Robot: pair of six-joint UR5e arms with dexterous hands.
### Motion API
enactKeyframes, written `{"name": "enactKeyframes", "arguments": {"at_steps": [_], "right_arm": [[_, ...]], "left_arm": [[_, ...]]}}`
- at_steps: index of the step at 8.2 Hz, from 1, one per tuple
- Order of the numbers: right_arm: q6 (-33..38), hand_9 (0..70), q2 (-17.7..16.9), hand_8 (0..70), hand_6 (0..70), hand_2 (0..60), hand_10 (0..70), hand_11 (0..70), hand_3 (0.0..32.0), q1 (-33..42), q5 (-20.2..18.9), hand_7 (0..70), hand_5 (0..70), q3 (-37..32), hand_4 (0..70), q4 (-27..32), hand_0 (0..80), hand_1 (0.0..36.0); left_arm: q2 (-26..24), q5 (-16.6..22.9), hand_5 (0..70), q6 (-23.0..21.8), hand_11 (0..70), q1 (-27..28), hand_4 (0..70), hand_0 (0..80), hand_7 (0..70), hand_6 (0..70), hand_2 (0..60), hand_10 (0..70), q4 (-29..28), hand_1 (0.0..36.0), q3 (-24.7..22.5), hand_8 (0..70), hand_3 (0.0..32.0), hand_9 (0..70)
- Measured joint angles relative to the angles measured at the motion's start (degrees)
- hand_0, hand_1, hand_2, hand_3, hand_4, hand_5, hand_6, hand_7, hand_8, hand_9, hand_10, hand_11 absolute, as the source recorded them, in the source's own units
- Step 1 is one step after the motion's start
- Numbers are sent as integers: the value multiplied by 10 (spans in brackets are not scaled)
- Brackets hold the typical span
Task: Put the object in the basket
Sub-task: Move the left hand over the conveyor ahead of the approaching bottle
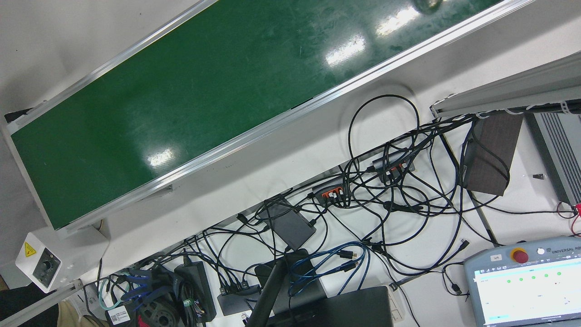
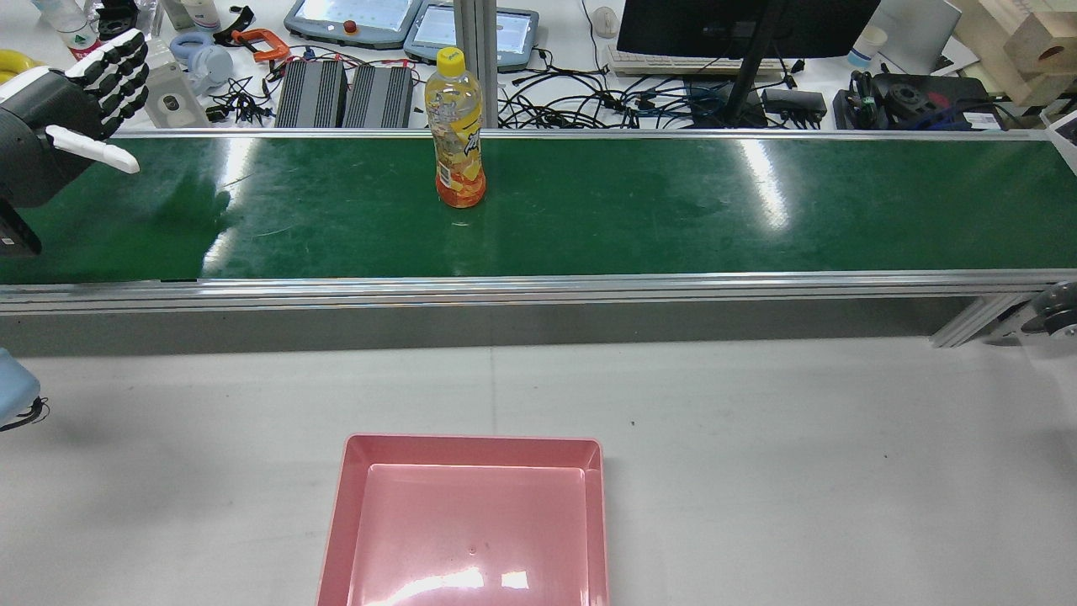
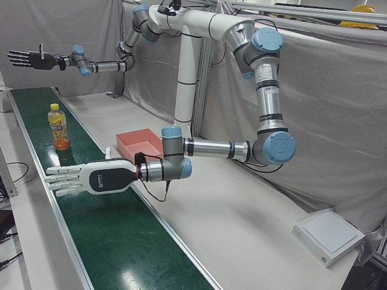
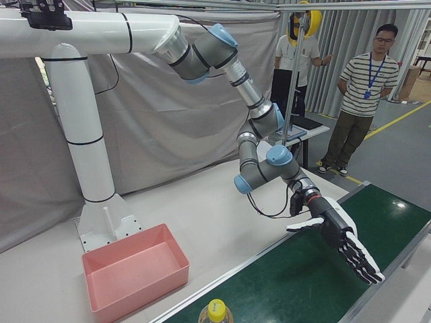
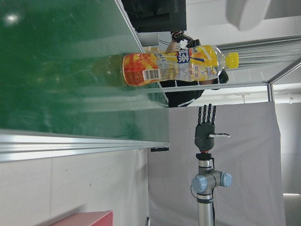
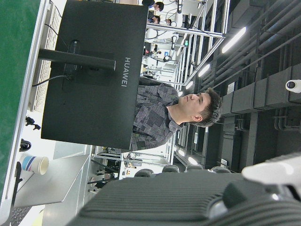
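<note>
We see one yellow-capped juice bottle standing upright on the green conveyor belt, about midway across its width and left of centre in the rear view, with nothing beside it on the belt. One pink basket sits empty on the grey tabletop on the near side of the belt, well apart from the bottle. Between them run the belt's aluminium rail and a strip of bare tabletop. The left robot hand hovers over the belt's left end, fingers spread wide and holding nothing. The right robot hand hangs flat over the belt's other end, likewise spread and empty. Beyond the belt lies a cluttered bench with tangled black cables, two teach pendants and one monitor. Grey curtains back the station, and two people stand past the belt's end.
</note>
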Motion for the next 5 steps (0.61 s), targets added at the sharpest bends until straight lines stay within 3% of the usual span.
{"name": "enactKeyframes", "arguments": {"at_steps": [2,5], "right_arm": [[0,0,0,0,0,0,0,0,0,0,0,0,0,0,0,0,0,0],[0,0,0,0,0,0,0,0,0,0,0,0,0,0,0,0,0,0]], "left_arm": [[-12,-1,126,-1,0,0,0,620,0,0,0,0,-16,110,5,0,0,0],[-15,0,150,-3,0,2,0,625,0,0,0,0,-99,110,41,0,0,0]]}}
